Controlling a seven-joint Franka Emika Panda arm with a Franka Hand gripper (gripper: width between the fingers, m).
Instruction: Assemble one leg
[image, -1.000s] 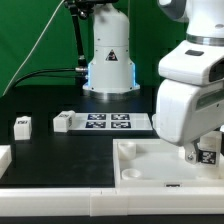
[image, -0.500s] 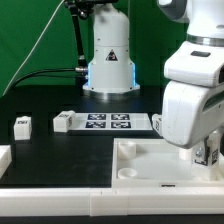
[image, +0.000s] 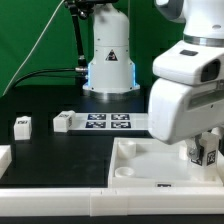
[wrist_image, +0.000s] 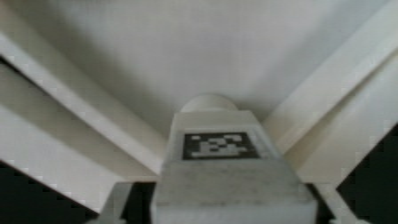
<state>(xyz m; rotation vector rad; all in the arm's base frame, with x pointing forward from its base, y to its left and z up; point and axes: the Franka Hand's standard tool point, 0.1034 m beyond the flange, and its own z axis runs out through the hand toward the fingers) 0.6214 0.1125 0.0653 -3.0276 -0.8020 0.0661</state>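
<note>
My gripper is shut on a leg, a small chunky white block with a black-and-white tag. It holds the leg upright over the right part of the wide white panel. In the wrist view the leg fills the middle with its tag facing the camera. My gripper has a finger on each side of it, and the panel lies behind. I cannot tell whether the leg's tip touches the panel. Two more legs lie on the black table at the exterior view's left.
The marker board lies behind the panel, in front of the arm's white base. Another white part shows at the left edge of the exterior view. A light strip runs along the table's front.
The arm has shifted a little towards the exterior view's left. The leg stays held over the panel's right part.
</note>
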